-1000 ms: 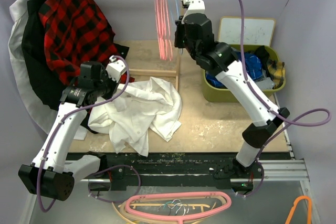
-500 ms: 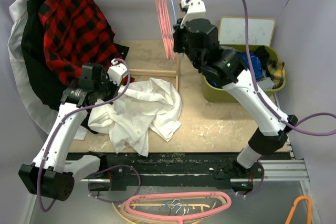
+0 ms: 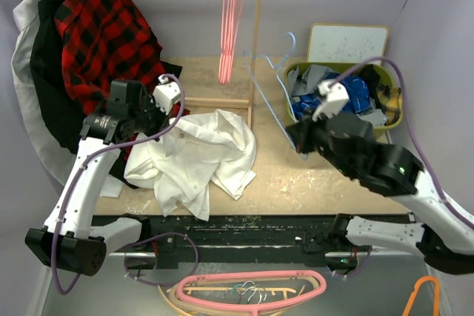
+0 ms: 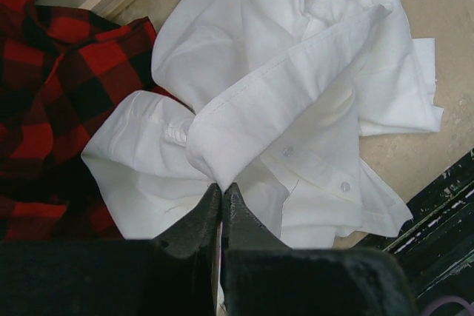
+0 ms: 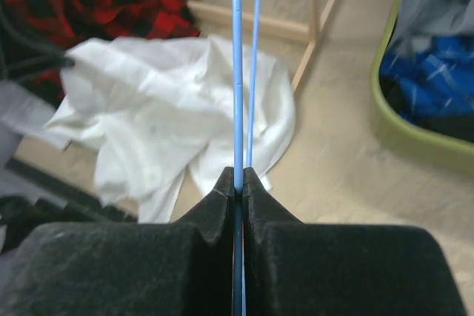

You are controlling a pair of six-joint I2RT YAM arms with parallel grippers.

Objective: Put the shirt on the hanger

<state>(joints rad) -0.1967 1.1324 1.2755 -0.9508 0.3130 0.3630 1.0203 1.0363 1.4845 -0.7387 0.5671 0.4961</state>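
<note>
Two thin grips — left fingers [image 4: 198, 221] pinching a fold of the shirt [image 4: 296, 94], right fingers [image 5: 211, 211] clenched on the hanger [image 5: 238, 72] wire — could each slip once the cloth drags.

- We see the left arm [image 3: 78, 190] and right arm [image 3: 359, 152] built of white links and black joint housings.
- A purple cable [image 3: 181, 105] trails along each.
- The left gripper [image 4: 221, 186] and right gripper [image 5: 238, 175] are matte black.
</note>
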